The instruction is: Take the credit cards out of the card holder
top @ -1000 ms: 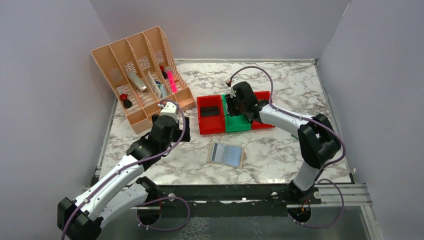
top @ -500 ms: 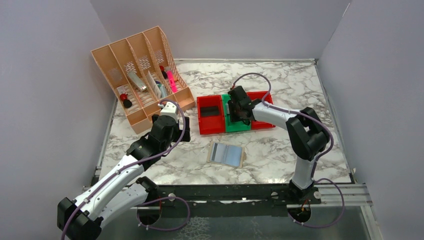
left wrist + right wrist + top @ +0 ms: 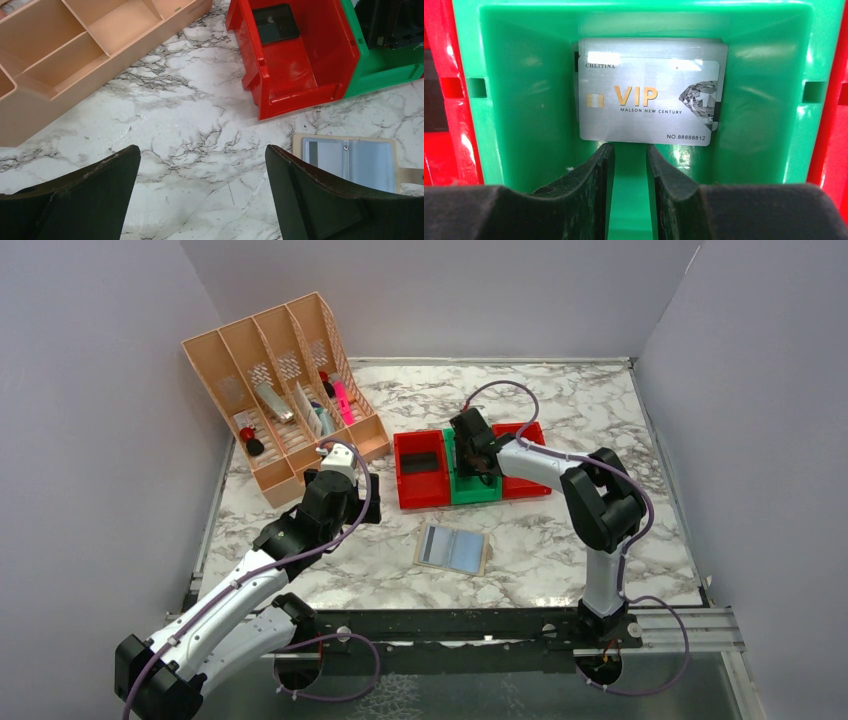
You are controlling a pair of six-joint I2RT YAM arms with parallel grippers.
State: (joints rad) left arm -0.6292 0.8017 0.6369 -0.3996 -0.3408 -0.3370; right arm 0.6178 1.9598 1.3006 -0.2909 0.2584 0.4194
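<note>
Card holder (image 3: 453, 548) lies open and flat, lower centre of top view, bare marble table (image 3: 560, 530) all round it. L gripper (image 3: 202, 150) jaws wide apart, nothing btwn, over marble. R gripper (image 3: 630, 150) jaws narrowly apart, empty, inside green bin (image 3: 499, 100), tips just short of silver VIP card (image 3: 649, 107) atop a stack; bin walls close both sides. Red bins (image 3: 420, 472) flank it. Grey walls (image 3: 100, 440) enclose the table.

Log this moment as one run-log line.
left fingers: open, above table | right fingers: slightly apart, empty, over green bin | silver cards: in green bin | card holder: open on table
</note>
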